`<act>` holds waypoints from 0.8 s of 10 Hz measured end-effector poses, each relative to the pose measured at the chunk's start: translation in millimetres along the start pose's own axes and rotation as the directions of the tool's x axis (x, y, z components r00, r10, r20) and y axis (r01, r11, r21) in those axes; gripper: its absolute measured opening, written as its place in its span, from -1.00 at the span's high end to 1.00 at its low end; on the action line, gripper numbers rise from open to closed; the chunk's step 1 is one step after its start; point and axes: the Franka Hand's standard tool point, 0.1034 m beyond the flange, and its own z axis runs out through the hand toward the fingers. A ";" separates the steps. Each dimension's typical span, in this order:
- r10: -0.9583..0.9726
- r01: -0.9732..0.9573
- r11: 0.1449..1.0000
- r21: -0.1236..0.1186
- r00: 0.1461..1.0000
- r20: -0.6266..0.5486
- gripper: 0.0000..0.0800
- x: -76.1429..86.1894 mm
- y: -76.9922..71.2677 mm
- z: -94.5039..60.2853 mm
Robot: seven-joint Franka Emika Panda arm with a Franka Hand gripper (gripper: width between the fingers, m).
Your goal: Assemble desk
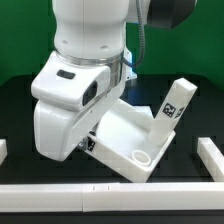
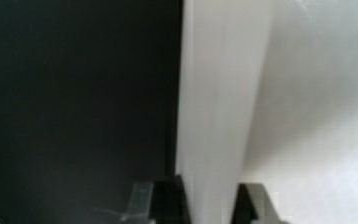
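Note:
The white desk top (image 1: pixel 128 132) rests tilted on the black table in the exterior view, its rimmed side facing up and a round corner socket (image 1: pixel 143 157) at its near corner. One blocky white leg (image 1: pixel 176 104) with a black-and-white tag stands up from its far right corner. The arm's bulky wrist hides the gripper there. In the wrist view my gripper (image 2: pixel 213 205) is shut on the desk top's white rim (image 2: pixel 211 100), a dark fingertip (image 2: pixel 254 205) on each side of it. No other legs are in view.
Low white bars border the black table along the front (image 1: pixel 100 190), at the exterior view's right (image 1: pixel 210 155) and at its left (image 1: pixel 4 150). The arm's white body (image 1: pixel 70 95) hangs over the left half of the desk top.

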 end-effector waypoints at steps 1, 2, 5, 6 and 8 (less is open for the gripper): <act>-0.064 0.064 0.998 -0.002 0.998 0.011 0.84 -1.2 0.8 -0.2; -0.157 0.157 0.988 0.013 0.987 0.022 0.84 6.8 3.5 -5.3; -0.422 0.422 0.906 0.020 0.907 -0.012 0.84 28.0 16.3 -10.4; -0.448 0.448 0.894 0.023 0.894 0.001 0.84 23.7 17.7 -9.3; -0.410 0.410 0.912 0.030 0.912 0.003 0.84 24.1 17.8 -8.6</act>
